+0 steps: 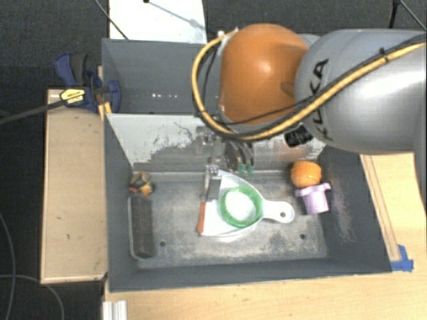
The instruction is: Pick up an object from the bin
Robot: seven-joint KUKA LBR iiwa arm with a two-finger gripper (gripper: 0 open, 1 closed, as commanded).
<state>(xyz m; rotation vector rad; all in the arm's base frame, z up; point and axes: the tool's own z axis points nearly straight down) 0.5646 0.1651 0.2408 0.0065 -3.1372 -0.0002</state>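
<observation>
We look down on a grey metal bin [175, 247] with a scuffed floor and few things scattered in it. The claw [223, 167] hangs near the middle of the frame under the arm's orange cover, and we cannot tell whether it is wide or narrow. Just below it in the frame lies a white scoop with a green ring [240, 207]. Its long axis runs left to right and its handle points right. A thin stick with an orange tip [203, 220] lies against the scoop's left edge, running nearly up and down. An orange ball [305, 173] and a purple cup [315, 197] sit apart to the right. The arm comes in from the upper right, wrist turned down over the bin's centre. We judge the scoop the nearest pick.
</observation>
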